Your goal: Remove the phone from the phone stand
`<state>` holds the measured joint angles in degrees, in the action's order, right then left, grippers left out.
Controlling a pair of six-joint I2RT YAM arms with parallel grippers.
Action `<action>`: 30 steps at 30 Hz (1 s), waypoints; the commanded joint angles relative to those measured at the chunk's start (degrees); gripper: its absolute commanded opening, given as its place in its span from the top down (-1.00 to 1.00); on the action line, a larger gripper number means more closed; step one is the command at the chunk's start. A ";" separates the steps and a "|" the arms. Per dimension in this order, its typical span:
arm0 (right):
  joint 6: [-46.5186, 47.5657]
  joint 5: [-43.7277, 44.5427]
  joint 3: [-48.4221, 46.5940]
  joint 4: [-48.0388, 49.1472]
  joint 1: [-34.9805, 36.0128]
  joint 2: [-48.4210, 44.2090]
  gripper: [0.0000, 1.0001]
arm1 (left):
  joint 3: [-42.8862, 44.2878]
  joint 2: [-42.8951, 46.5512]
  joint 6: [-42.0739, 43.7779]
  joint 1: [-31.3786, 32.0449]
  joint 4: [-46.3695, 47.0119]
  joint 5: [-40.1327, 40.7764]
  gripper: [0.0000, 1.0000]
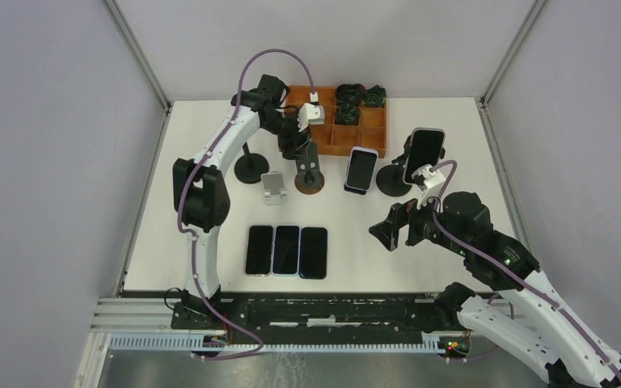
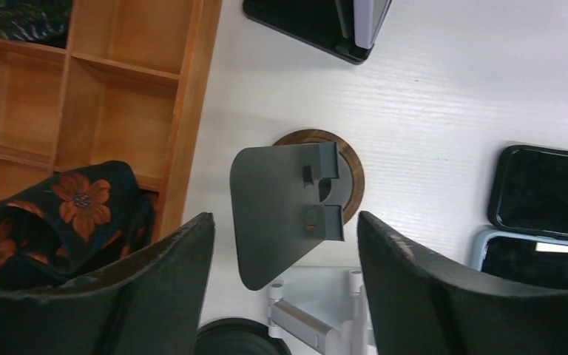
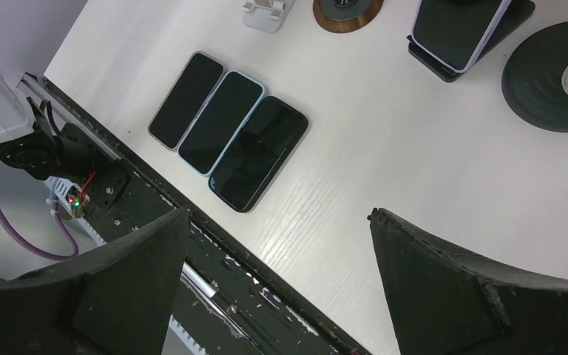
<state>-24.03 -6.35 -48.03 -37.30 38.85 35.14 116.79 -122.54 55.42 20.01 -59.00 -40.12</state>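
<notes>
A phone (image 1: 361, 168) leans on a black wedge stand (image 1: 355, 189) at the back middle; it also shows in the right wrist view (image 3: 455, 29). A second phone (image 1: 424, 152) sits on a tall stand with a round black base (image 1: 391, 181). My left gripper (image 1: 297, 147) is open, above an empty grey stand plate (image 2: 281, 207) on a brown round base (image 2: 351, 170), its fingers (image 2: 170, 281) either side and holding nothing. My right gripper (image 1: 388, 230) is open and empty over the table in front of the stands, in the right wrist view (image 3: 277, 222) near the table's front edge.
Three phones (image 1: 287, 250) lie flat side by side at the front middle. A white stand (image 1: 273, 187) and an empty black round stand (image 1: 251, 170) sit left of the brown one. A wooden compartment tray (image 1: 348, 121) with rolled cloths (image 2: 66, 214) is at the back.
</notes>
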 commanded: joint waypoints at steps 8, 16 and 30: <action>2.38 2.94 -4.62 1.23 1.05 4.68 -0.96 | 4.67 8.44 -14.88 1.70 9.63 5.91 -1.00; -0.06 5.91 2.18 6.65 1.15 -0.37 -0.96 | -10.15 13.50 -33.81 7.89 20.66 6.08 -1.00; -0.27 10.15 2.53 12.26 1.21 -1.75 -0.96 | -21.29 7.58 -47.13 10.84 41.37 4.45 -1.00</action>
<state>-23.31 1.34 -45.17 -30.50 39.75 34.22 95.70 -113.86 13.82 31.07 -26.92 -33.19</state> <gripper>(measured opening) 0.979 0.997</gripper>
